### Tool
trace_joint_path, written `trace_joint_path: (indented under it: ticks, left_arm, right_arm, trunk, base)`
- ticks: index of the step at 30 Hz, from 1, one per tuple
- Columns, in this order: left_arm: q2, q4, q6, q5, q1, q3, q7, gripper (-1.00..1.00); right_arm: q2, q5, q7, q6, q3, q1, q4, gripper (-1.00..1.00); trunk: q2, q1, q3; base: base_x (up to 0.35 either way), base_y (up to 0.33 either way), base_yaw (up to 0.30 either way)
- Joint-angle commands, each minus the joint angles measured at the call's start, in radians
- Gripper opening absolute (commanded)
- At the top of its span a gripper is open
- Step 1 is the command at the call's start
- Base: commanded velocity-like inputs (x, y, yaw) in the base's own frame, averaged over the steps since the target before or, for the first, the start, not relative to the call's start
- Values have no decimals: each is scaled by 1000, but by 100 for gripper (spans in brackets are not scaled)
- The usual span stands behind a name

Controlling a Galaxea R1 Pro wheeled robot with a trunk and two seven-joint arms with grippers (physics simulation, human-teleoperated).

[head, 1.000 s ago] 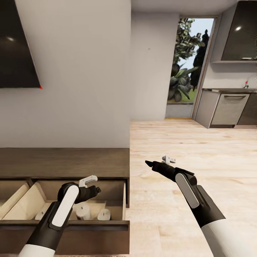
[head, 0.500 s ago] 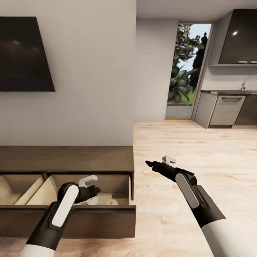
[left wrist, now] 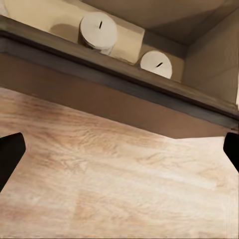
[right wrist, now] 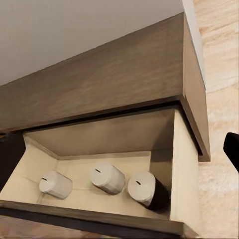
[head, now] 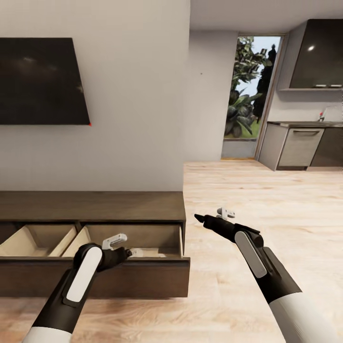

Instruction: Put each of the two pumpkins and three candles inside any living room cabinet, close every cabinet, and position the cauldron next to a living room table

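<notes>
Cabinet (head: 90,207) drawer open, 3 candles inside; both grippers empty.

Count: 3 candles (right wrist: 105,177) in a row on the pale drawer floor, right wrist view centre-bottom; 2 show in left wrist view, top of frame. Drawer front (head: 95,278) stands out, lower left of head view. L gripper (head: 125,250) just in front of that drawer, fingers spread, holding nothing. R gripper (head: 196,217) mid-frame over light wood floor (head: 267,200), fingers apart, nothing held. TV (head: 43,81) upper left, kitchen units (head: 300,145) far right.
</notes>
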Motion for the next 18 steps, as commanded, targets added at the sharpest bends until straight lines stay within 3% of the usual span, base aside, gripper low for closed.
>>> trace_joint_path:
  ticks: [1, 6, 10, 18]
  left_arm:
    - [1, -1, 1, 10, -1, -1, 10, 100]
    - [5, -1, 1, 9, 0, 0, 10, 100]
    - [37, -1, 1, 12, 0, -1, 7, 100]
    - [55, 0, 1, 12, 0, -1, 3, 100]
  right_arm:
    - [-1, -7, -4, 3, 1, -1, -1, 100]
    - [-1, -8, -5, 3, 0, -1, -1, 100]
    - [-1, -9, -5, 4, 0, -1, -1, 100]
    - [-1, -9, -4, 4, 0, -1, -1, 100]
  trunk:
    - [-1, -1, -1]
    - [-1, -1, -1]
    - [-1, -1, -1]
    - [-1, -1, 1]
  base:
    - [-310, 161, 0]
    - [-309, 159, 0]
    - [-271, 122, -14]
    - [-275, 184, -146]
